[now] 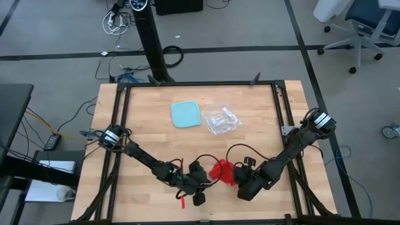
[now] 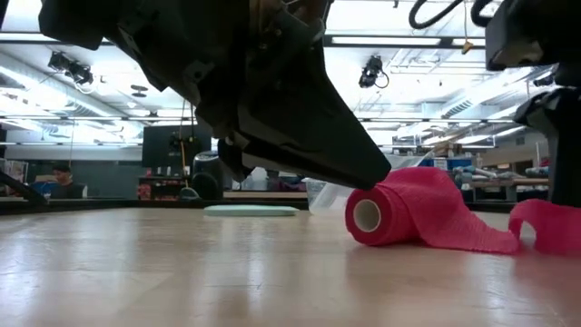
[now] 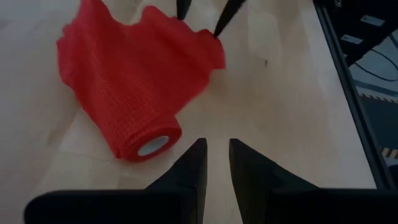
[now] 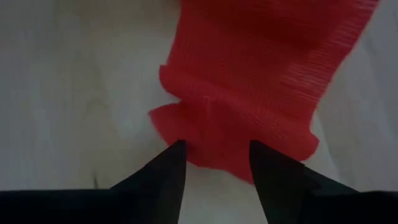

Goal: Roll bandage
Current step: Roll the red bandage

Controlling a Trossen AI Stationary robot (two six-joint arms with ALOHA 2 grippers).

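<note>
No readable text, labels, brands or numbers anywhere I can see: not on my arms, the table, or the room behind it.

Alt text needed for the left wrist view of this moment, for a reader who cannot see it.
A partly rolled red bandage lies on the wooden table, its open core end facing the left gripper, whose two dark fingers sit slightly apart just beside the roll. At the loose, rumpled far end, the right gripper fingertips stand apart.

Left pincer (image 3: 216, 163) narrowly parted, right pincer (image 4: 214, 163) spread, both low.
</note>
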